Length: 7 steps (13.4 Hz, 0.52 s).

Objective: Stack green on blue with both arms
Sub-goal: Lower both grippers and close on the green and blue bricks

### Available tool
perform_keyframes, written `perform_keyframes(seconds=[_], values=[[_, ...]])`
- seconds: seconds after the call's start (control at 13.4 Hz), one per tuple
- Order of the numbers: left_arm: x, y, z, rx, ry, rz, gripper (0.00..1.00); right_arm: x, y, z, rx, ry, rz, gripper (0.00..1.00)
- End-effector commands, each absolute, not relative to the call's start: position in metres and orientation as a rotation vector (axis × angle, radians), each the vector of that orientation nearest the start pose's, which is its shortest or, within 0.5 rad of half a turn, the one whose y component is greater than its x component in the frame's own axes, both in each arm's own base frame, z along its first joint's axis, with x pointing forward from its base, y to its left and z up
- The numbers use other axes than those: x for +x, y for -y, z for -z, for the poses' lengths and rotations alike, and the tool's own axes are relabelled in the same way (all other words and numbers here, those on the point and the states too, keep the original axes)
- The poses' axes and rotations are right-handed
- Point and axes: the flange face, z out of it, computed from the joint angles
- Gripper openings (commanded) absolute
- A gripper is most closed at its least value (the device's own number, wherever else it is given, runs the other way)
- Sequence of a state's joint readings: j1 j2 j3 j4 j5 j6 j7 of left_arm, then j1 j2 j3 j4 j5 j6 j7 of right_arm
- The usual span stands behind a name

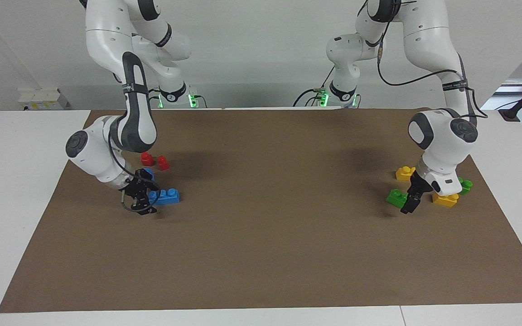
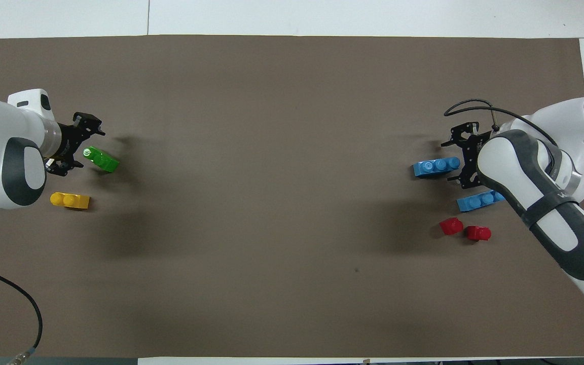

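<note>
A green brick (image 1: 397, 197) (image 2: 101, 159) lies on the brown mat toward the left arm's end. My left gripper (image 1: 409, 203) (image 2: 81, 146) is low beside it, open, with the brick's near end at its fingertips. A second green brick (image 1: 465, 185) peeks out from under that hand. A long blue brick (image 1: 166, 197) (image 2: 436, 167) lies toward the right arm's end. My right gripper (image 1: 143, 201) (image 2: 455, 156) is down at one end of it, fingers apart on either side of that end. A second blue brick (image 1: 148, 172) (image 2: 479, 201) lies nearer the robots, partly hidden by the arm.
Two red blocks (image 1: 147, 159) (image 1: 163, 162) sit nearer the robots than the blue bricks. Two yellow bricks (image 1: 405, 172) (image 1: 445, 199) flank the left hand; one shows from above (image 2: 70, 200). The brown mat (image 1: 261, 235) covers the table between the two groups.
</note>
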<state>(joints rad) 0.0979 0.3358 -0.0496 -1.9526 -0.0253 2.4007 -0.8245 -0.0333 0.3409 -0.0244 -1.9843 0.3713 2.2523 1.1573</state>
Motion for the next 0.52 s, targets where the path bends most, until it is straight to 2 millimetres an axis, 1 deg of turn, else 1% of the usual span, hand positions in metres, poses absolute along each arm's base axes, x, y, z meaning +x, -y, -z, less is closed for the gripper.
perform_keyframes(seconds=[0.0,0.07,0.15,0.22,0.37,0.45], values=[[0.6189,-0.0344,-0.3111,-2.890,1.425,0.174,1.00,0.5984,0.0346,-0.2855,-2.183,-1.917,-0.292,0.78],[0.6189,-0.0334,-0.3111,-2.891,1.422,0.174,1.00,0.5973,0.0405,-0.2859,-2.164,-1.900,-0.311,0.59],[0.6185,-0.0334,-0.3104,-2.890,1.422,0.172,1.00,0.5966,0.0416,-0.2856,-2.141,-1.876,-0.334,0.42],[0.6185,-0.0334,-0.3104,-2.890,1.422,0.172,1.00,0.5958,0.0415,-0.2851,-2.133,-1.873,-0.350,0.28],[0.6182,-0.0325,-0.3099,-2.891,1.422,0.171,1.00,0.5961,0.0414,-0.2865,-2.133,-1.871,-0.351,0.08],[0.6172,-0.0315,-0.3091,-2.892,1.420,0.171,0.93,0.5970,0.0417,-0.2875,-2.138,-1.863,-0.356,0.00]])
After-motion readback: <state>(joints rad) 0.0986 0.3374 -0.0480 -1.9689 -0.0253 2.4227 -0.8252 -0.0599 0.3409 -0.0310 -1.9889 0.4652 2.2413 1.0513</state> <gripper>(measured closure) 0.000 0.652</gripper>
